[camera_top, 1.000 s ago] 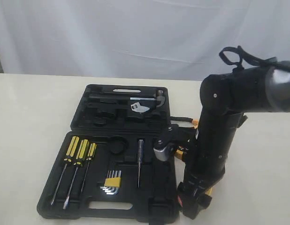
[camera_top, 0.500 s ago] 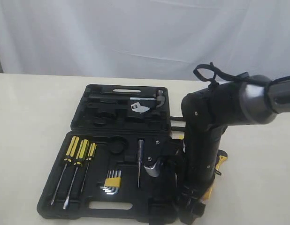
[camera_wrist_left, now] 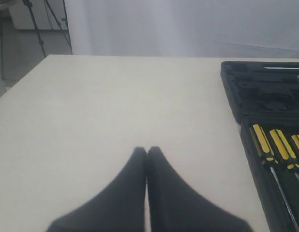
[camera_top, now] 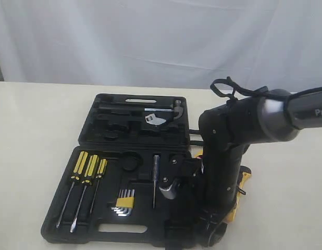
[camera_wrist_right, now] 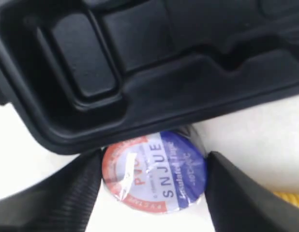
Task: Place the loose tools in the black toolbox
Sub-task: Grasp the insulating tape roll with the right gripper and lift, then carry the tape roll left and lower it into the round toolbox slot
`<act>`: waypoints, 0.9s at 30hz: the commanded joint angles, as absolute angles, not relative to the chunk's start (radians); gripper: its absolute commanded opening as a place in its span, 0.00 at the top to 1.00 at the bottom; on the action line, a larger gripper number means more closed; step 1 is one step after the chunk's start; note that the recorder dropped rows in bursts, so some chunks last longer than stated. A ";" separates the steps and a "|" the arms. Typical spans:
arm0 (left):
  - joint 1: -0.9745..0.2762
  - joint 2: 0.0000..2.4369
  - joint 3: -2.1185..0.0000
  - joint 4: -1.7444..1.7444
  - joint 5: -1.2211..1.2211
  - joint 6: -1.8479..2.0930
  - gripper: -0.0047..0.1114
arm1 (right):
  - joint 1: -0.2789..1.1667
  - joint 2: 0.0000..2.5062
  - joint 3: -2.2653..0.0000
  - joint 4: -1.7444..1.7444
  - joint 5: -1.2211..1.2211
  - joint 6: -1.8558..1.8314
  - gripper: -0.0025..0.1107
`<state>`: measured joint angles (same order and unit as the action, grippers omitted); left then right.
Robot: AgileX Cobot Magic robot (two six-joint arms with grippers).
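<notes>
The black toolbox (camera_top: 98, 229) lies open on the table, both halves flat. Its edge fills the right wrist view as the toolbox (camera_wrist_right: 140, 72). The black tape roll (camera_wrist_right: 154, 171) lies label-up on the table against that edge. My right gripper (camera_wrist_right: 154, 157) straddles the roll, one finger against each side. In the exterior view the right gripper (camera_top: 209, 239) is down at the toolbox's front right corner. A yellow-and-black tool (camera_top: 243, 183) shows behind the arm, mostly hidden. Pliers are hidden. My left gripper (camera_wrist_left: 147, 150) is shut over bare table, left of the toolbox (camera_wrist_left: 265, 82).
Three yellow-and-black screwdrivers (camera_top: 87, 169), hex keys (camera_top: 124, 203) and a thin tester (camera_top: 156, 179) sit in the near half. A wrench and hammer (camera_top: 161, 117) sit in the far half. A white curtain hangs behind the table.
The right arm has moved a little lower, its gripper still at the toolbox's front right corner.
</notes>
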<state>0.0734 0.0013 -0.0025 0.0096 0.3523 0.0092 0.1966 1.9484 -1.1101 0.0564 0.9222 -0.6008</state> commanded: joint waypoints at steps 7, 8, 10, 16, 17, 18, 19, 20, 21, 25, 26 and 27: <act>0.069 0.000 0.000 0.000 0.342 0.007 0.96 | 0.200 1.834 -1.164 -0.063 1.069 -0.367 0.98; 0.069 0.000 0.000 0.000 0.342 0.007 0.96 | 0.200 1.816 -1.187 -0.063 1.106 -0.359 0.98; 0.069 0.000 0.000 0.000 0.342 0.007 0.96 | 0.210 1.793 -1.286 -0.060 1.187 -0.292 0.98; 0.069 0.000 0.000 0.000 0.342 0.007 0.96 | 0.253 1.912 -1.679 0.048 1.221 -0.068 0.98; 0.069 0.000 0.000 0.000 0.342 0.007 0.96 | 0.264 1.963 -1.756 0.058 1.221 -0.068 0.98; 0.069 0.000 0.000 0.000 0.342 0.007 0.96 | 0.275 2.003 -1.813 0.064 1.221 -0.059 0.98; 0.069 0.000 0.000 0.000 0.342 0.007 0.96 | 0.282 2.029 -1.857 0.064 1.221 -0.049 0.98; 0.069 0.000 0.000 0.000 0.342 0.007 0.96 | 0.296 2.099 -1.939 0.064 1.221 -0.029 0.98; 0.069 0.000 0.000 0.000 0.342 0.007 0.96 | 0.308 2.165 -1.998 0.066 1.221 -0.010 0.98; 0.069 0.000 0.000 0.000 0.342 0.007 0.96 | 0.331 2.314 -2.092 0.064 1.221 0.047 0.98; 0.069 0.000 0.000 0.000 0.342 0.007 0.96 | 0.331 2.332 -2.095 0.059 1.221 0.065 0.98; 0.069 0.000 0.000 0.000 0.342 0.007 0.96 | 0.331 2.357 -2.097 0.055 1.221 0.089 0.98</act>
<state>0.0734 0.0013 -0.0025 0.0096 0.3523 0.0092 0.3323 2.3302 -2.0841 0.0642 1.2140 0.0530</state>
